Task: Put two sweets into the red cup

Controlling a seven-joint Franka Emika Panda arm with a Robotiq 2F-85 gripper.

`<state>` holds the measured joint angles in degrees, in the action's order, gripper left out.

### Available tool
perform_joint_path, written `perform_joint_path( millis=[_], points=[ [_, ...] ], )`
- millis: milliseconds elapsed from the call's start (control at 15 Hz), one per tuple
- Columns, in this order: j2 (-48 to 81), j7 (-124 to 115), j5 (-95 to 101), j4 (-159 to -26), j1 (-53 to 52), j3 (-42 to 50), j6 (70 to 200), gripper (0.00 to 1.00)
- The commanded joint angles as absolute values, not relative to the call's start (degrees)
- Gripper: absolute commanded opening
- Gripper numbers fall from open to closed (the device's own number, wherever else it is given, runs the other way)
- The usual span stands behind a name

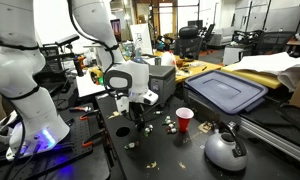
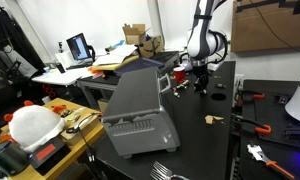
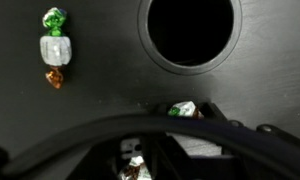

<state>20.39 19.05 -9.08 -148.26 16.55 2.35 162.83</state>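
Observation:
The red cup (image 1: 184, 120) stands upright on the black table, to the right of my gripper (image 1: 140, 118); in an exterior view it shows as a small red shape (image 2: 179, 74) beside the gripper (image 2: 200, 84). Pale sweets lie scattered on the table (image 1: 170, 124) (image 2: 212, 119). In the wrist view the gripper (image 3: 183, 112) is closing its fingertips on one sweet (image 3: 182, 108) with a green wrapper end. Another sweet (image 3: 55, 48) lies loose at the upper left, and a third (image 3: 136, 168) lies below the fingers. The cup is out of the wrist view.
A grey kettle (image 1: 225, 150) stands near the table's front, right of the cup. A round dark hole (image 3: 190, 30) shows in the table just ahead of the fingers. A blue lid (image 1: 226, 92) lies flat behind. A grey tilted case (image 2: 140, 105) stands on the table.

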Motion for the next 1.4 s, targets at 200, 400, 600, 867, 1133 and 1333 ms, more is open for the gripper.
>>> perform_joint_path(
  millis=[200,400,600,867,1133,1333],
  points=[
    [18.1,19.1,-7.9,-149.5,17.4,1.5,163.9,0.00],
    [15.3,17.5,-7.1,-149.6,16.4,2.6,161.9,0.04],
    [11.7,15.3,-5.0,-149.3,15.2,4.5,160.7,0.04],
    [7.1,11.5,-1.6,-147.9,13.7,7.6,159.6,0.04],
    [4.5,6.6,2.0,-145.8,12.7,10.1,158.3,0.04],
    [4.4,4.4,2.6,-144.0,12.3,10.3,159.0,0.04]
  ],
)
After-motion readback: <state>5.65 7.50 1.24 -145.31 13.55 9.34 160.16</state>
